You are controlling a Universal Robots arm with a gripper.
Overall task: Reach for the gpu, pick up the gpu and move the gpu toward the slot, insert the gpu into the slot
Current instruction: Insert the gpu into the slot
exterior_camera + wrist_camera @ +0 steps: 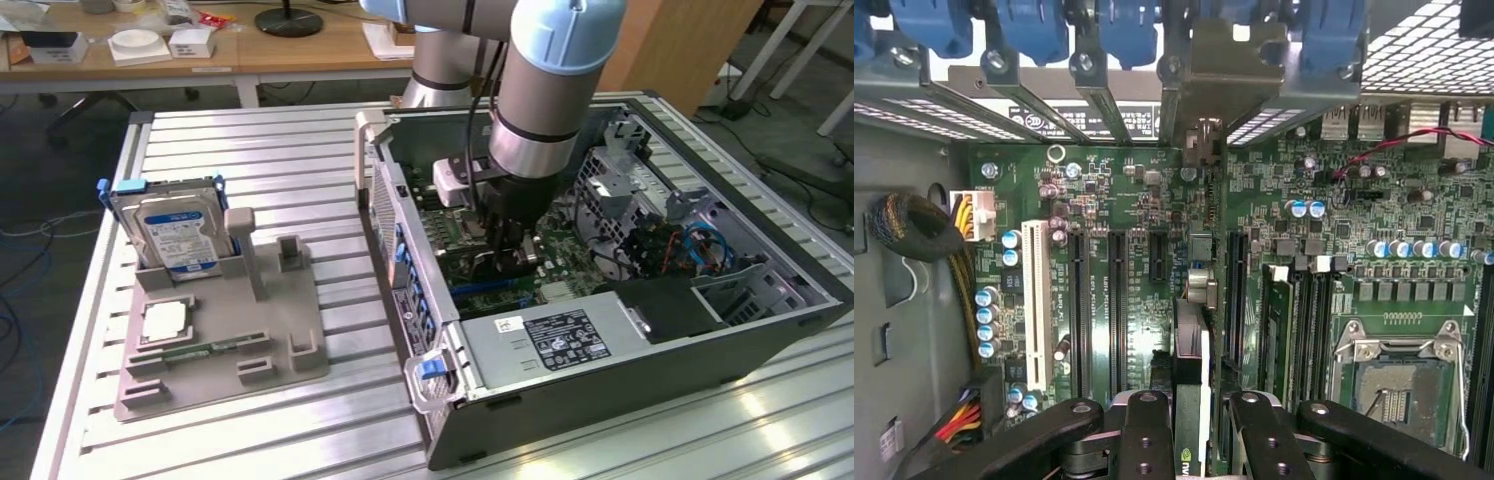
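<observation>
The gripper (1189, 425) was clamped on the gpu (1192, 340), holding it edge-on down inside the open case (747, 330) over the motherboard (1144, 215). Looked like the insert step; seating would need the card edge squared to the slot (which sat hidden under the card, so alignment was hard to judge).

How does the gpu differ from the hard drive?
The gpu is a thin dark card; the hard drive is a thick silver block with a blue label. The gpu is held by the gripper inside the case; the hard drive stands in a grey holder outside. Both stand on edge.
</observation>
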